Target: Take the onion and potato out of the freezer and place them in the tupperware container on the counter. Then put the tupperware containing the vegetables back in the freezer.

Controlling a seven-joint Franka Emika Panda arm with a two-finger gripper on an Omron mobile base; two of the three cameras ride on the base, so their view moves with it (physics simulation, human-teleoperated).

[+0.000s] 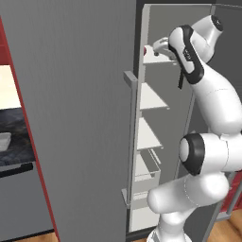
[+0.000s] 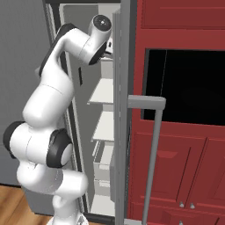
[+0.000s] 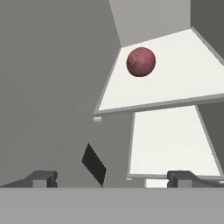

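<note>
The freezer (image 1: pixel 75 118) stands with its door open, pale shelves (image 1: pixel 150 97) showing inside. A round dark red onion (image 3: pixel 141 61) lies on the upper white shelf (image 3: pixel 175 83); a sliver of the onion (image 1: pixel 144 50) shows at the shelf edge in the left base view. My gripper (image 3: pixel 113 178) is open, fingers wide apart, still short of the onion with nothing between them. The hand (image 1: pixel 159 45) reaches in at top-shelf height. The tupperware container (image 1: pixel 4 141) sits on the black counter (image 1: pixel 19 153) far left. The potato is out of view.
The open freezer door (image 2: pixel 118 132) with its grey bar handle (image 2: pixel 152 162) stands edge-on just right of the arm. Dark red cabinets (image 2: pixel 176 158) with a black opening (image 2: pixel 189 83) lie beyond it. A lower shelf (image 3: pixel 173 142) sits under the onion's shelf.
</note>
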